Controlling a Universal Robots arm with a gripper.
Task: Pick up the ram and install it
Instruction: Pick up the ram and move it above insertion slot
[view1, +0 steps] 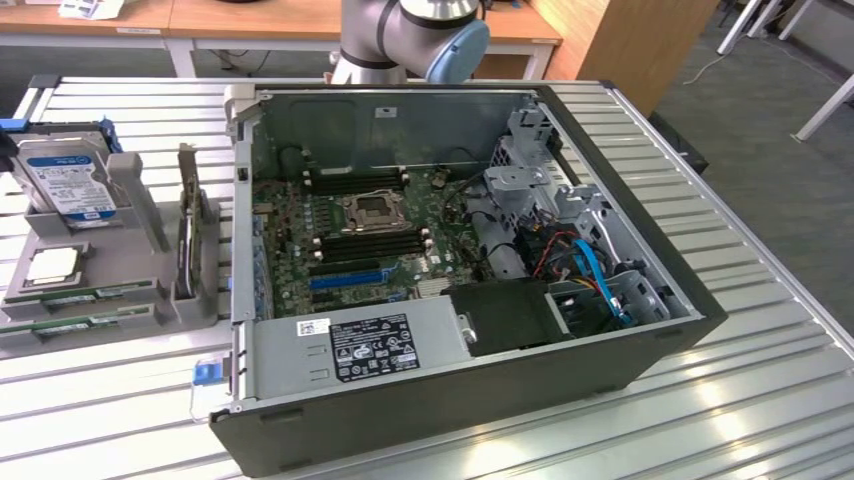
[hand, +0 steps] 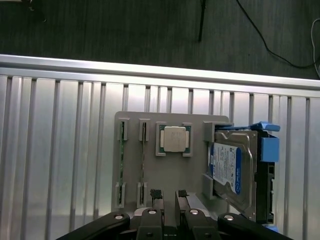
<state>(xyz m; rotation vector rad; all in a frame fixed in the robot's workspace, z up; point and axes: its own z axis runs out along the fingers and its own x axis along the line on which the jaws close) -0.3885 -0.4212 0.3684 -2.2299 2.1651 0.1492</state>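
Arm (view1: 404, 38) stands upright at the far edge in the exterior view, grey joint with blue cap showing. Claw (hand: 169, 196) points straight down, two black fingers (hand: 156, 199) parallel, narrow gap between them, nothing gripped.

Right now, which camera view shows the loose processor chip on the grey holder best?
The wrist view: the processor chip faces the camera squarely, all four edges plain. The exterior view shows the processor chip at a slant, at the exterior view's left.
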